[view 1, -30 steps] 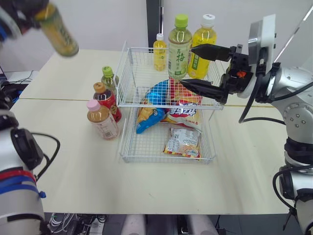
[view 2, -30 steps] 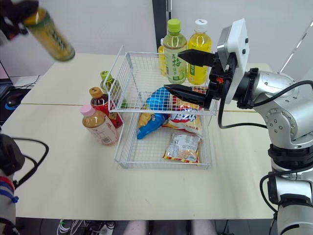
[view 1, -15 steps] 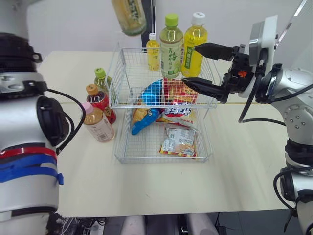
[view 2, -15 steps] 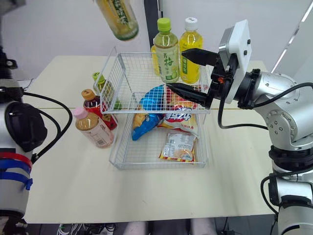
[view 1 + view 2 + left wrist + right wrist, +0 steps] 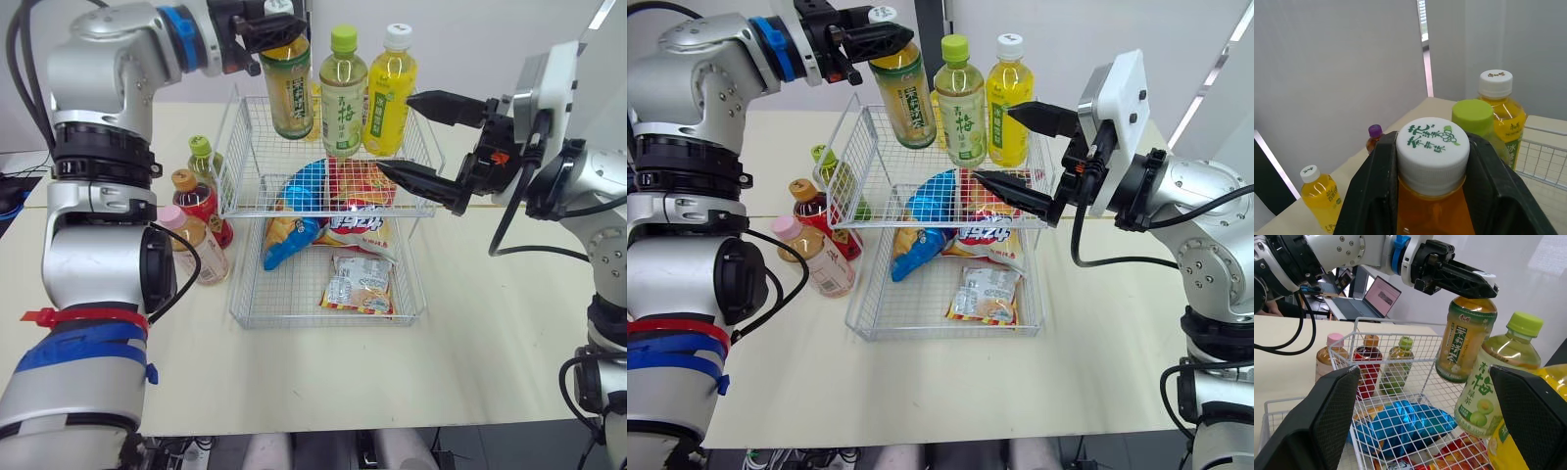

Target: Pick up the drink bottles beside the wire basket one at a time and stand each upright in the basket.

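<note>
left eye view: we see a two-tier wire basket [image 5: 235, 137] on the tabletop [image 5: 490, 323]
left claw [image 5: 880, 20]: clamped on the white cap of a tea bottle [image 5: 904, 93]
tea bottle: hangs nearly upright at the upper tier's back left corner; we cannot tell whether its base touches the mesh
right claw [image 5: 395, 132]: fingers wide apart, at the basket's right side, holding nothing
upper tier: green-capped bottle [image 5: 340, 93] and yellow bottle [image 5: 390, 88], both upright
left of the basket: three bottles standing, capped green [image 5: 203, 162], brown [image 5: 196, 201] and pink [image 5: 204, 257]
lower tier: snack bags [image 5: 358, 284]
</note>
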Controlling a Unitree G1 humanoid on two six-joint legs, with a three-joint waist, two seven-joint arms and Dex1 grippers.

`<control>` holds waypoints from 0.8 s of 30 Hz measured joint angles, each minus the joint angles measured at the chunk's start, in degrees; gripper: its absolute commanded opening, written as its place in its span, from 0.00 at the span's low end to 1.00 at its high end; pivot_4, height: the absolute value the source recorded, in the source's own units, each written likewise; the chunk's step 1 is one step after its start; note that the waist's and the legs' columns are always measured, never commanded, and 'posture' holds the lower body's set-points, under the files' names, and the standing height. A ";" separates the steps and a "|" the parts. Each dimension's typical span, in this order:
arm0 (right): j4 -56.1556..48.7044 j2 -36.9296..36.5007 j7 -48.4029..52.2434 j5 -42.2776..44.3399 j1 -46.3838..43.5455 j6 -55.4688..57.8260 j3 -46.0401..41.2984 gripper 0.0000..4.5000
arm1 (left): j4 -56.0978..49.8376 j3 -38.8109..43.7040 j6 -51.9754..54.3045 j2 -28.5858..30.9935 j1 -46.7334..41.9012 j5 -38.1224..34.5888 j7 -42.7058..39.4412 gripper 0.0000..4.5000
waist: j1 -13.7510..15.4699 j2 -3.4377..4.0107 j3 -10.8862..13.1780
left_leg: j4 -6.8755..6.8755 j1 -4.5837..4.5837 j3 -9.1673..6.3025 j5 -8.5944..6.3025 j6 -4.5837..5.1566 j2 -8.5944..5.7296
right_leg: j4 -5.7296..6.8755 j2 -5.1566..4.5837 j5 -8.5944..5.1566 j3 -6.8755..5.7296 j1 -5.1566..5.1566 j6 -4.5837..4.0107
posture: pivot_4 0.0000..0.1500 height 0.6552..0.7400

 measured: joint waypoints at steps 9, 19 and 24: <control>-1.59 -0.73 -1.42 1.59 0.03 1.46 -0.63 1.00 | 7.79 0.24 -5.15 -1.99 -0.83 0.97 -0.14 0.38 | 0.25 0.00 0.00 | 0.00 -0.01 0.00 0.00 0.00 -0.02 | -0.01 0.00 0.00 -0.01 0.00 0.00 | 1.00 1.00; -1.83 -0.89 -2.01 2.12 0.04 1.46 -1.24 1.00 | 10.04 3.97 -6.73 -2.46 -3.23 -0.37 0.02 0.99 | 0.15 0.00 0.00 | 0.01 0.01 -0.01 0.00 0.00 0.00 | 0.02 0.01 0.00 -0.01 0.01 0.01 | 1.00 1.00; -0.96 -0.60 -0.59 2.14 -0.29 1.27 -0.49 1.00 | 2.12 7.16 0.96 2.08 -2.58 -3.60 0.04 0.99 | -0.42 0.00 0.00 | 0.00 0.01 -0.02 0.00 0.00 0.02 | 0.01 0.01 0.00 -0.01 0.01 0.01 | 1.00 1.00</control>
